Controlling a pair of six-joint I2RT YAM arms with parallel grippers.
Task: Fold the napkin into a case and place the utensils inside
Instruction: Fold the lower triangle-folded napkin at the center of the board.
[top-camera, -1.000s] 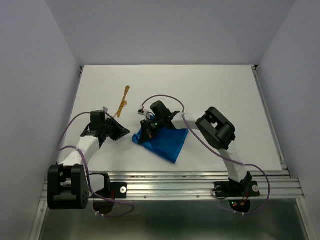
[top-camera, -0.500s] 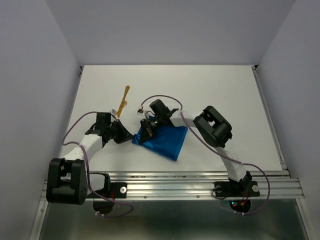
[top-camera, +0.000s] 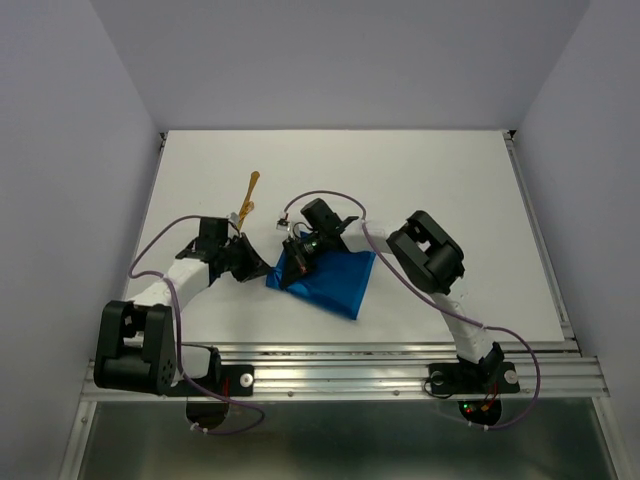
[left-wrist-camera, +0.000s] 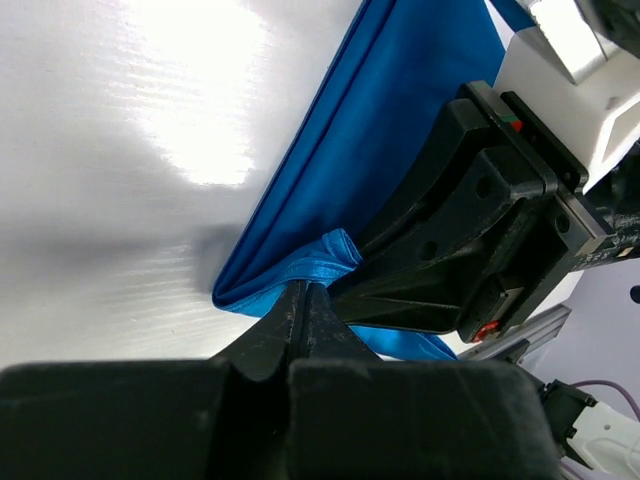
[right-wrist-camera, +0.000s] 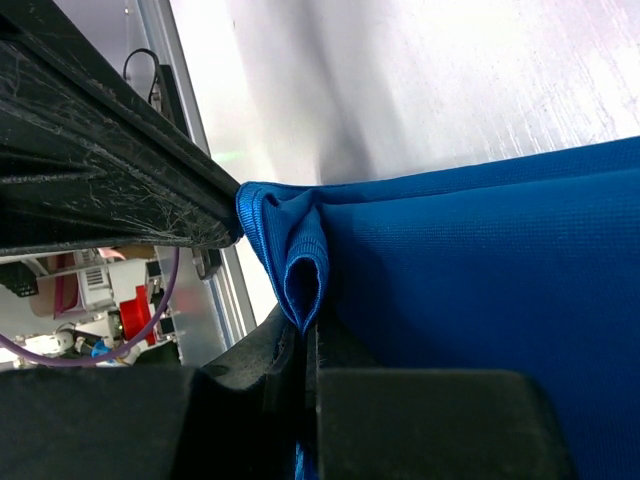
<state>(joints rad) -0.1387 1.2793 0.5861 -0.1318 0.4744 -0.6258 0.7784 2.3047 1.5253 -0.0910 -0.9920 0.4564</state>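
Observation:
The bright blue napkin (top-camera: 335, 282) lies folded in a broad wedge near the table's front middle; no narrow case is in view. My left gripper (top-camera: 264, 272) is shut against the bunched left corner of the napkin (left-wrist-camera: 330, 262), its fingertips (left-wrist-camera: 292, 300) pressed together. My right gripper (top-camera: 291, 270) pinches the same corner from the other side. In the right wrist view it is shut on a small upright loop of the napkin (right-wrist-camera: 305, 270). The two grippers almost touch. The golden-orange utensils (top-camera: 248, 200) lie on the table behind the left gripper, apart from both.
The white table (top-camera: 450, 200) runs to grey walls at the back and sides. An aluminium rail (top-camera: 400, 365) carrying both arm bases lines the near edge. Purple cables (top-camera: 320, 196) loop over each arm.
My left arm has swung right to the napkin's left corner with its jaws already shut. The right gripper has kept its hold, nearly still.

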